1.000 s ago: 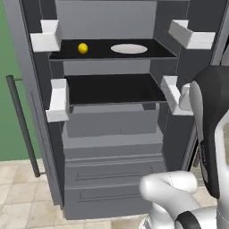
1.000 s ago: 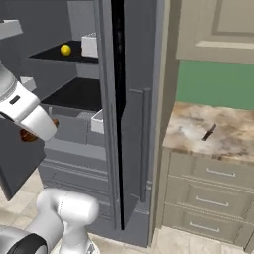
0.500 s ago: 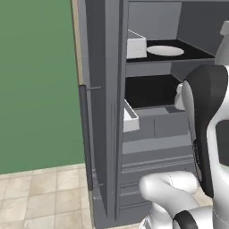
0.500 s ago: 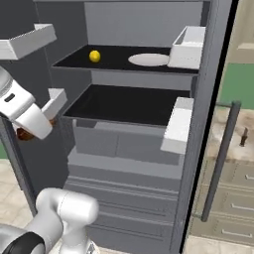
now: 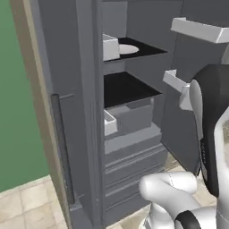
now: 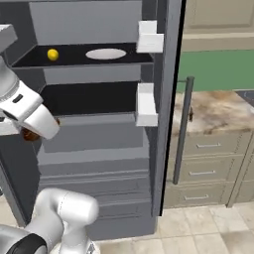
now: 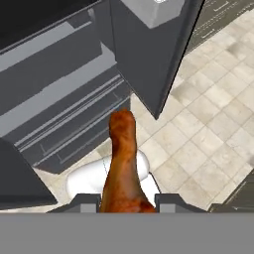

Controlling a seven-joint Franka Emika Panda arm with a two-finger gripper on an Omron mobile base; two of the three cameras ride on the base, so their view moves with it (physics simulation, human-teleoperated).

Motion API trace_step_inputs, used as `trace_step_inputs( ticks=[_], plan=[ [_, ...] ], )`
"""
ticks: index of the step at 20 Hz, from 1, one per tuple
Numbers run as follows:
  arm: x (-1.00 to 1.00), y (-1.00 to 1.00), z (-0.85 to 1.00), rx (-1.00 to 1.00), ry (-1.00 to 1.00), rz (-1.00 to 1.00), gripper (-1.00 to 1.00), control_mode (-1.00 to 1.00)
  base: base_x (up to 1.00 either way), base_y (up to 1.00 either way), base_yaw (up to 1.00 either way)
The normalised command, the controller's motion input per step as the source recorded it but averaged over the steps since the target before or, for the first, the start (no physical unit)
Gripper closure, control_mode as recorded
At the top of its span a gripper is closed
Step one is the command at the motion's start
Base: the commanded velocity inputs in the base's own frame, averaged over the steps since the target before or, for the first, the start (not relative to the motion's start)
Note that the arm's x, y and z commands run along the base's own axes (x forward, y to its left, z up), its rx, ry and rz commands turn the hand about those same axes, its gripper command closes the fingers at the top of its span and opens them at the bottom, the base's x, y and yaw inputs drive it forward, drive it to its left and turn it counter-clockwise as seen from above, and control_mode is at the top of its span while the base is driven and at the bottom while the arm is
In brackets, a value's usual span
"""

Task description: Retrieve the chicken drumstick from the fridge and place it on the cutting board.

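The chicken drumstick (image 7: 121, 168) is reddish-brown and sticks out from between my fingers, thick end at the gripper (image 7: 124, 204), which is shut on it. It hangs over the tiled floor in front of the open grey fridge (image 6: 99, 144). From the right base view the drumstick (image 6: 30, 135) peeks out under my white hand at the left, just below the lower shelf. The fridge (image 5: 129, 89) stands open, its black shelves showing. The cutting board is out of view.
A white plate (image 6: 105, 53) and a small yellow fruit (image 6: 52, 54) lie on the top shelf. White door bins (image 6: 146, 104) hang on the open door, whose dark bar handle (image 6: 182, 129) faces a marble counter (image 6: 218, 109) with drawers below.
Both base views have swung, so the camera moved and the fridge now sits differently in the picture. The drumstick stays held in my gripper at the same height.
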Motion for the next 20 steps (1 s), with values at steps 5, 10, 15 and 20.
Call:
trace_step_inputs(
  ticks=[5, 10, 15, 20],
  plan=[
    [0.0, 0.0, 0.0, 0.0, 0.0, 0.0, 1.0, 1.0, -0.21, 0.08, -0.71],
    [0.0, 0.0, 0.0, 0.0, 0.0, 0.0, 1.0, 1.0, -0.53, -0.02, -0.61],
    [0.0, 0.0, 0.0, 0.0, 0.0, 0.0, 1.0, 1.0, -0.46, -0.17, -0.52],
    [0.0, 0.0, 0.0, 0.0, 0.0, 0.0, 1.0, 1.0, -0.39, -0.25, -0.53]
  ],
)
